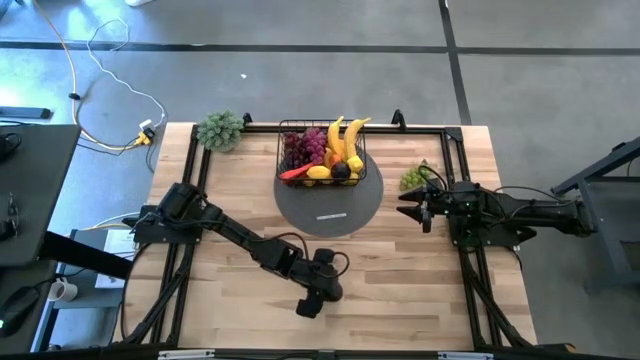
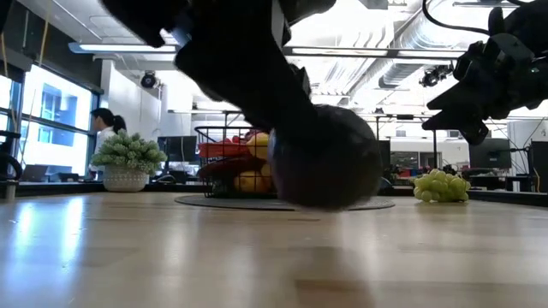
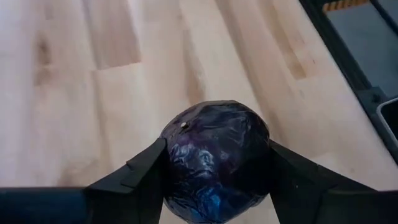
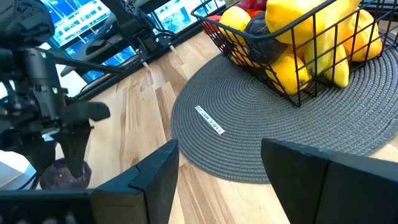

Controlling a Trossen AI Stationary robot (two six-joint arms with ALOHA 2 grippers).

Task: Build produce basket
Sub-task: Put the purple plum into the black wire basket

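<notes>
The black wire basket (image 1: pixel 322 152) stands on a grey round mat (image 1: pixel 330 205) at the table's far middle. It holds bananas, lemons, grapes and a red chilli. A bunch of green grapes (image 1: pixel 414 178) lies on the table right of the mat. My left gripper (image 1: pixel 312 300) is near the table's front middle, shut on a dark purple, crinkled round vegetable (image 3: pixel 214 162). The vegetable also shows in the low view (image 2: pixel 330 162). My right gripper (image 1: pixel 412 205) waits open beside the green grapes with nothing between its fingers (image 4: pixel 149 174). My left gripper pinches the purple vegetable between its two fingers, one on each of two opposite sides (image 3: pixel 174 155). The fingers slant down at it from the table's left. The vegetable sits at or just over the tabletop; I cannot tell whether it still rests there.
A pale-green leafy bunch in a white pot (image 1: pixel 220 130) stands at the far left corner. Black frame rails (image 1: pixel 190 170) run along the table's left and right sides. Bare wood (image 1: pixel 400 290) lies between the mat and the near edge.
</notes>
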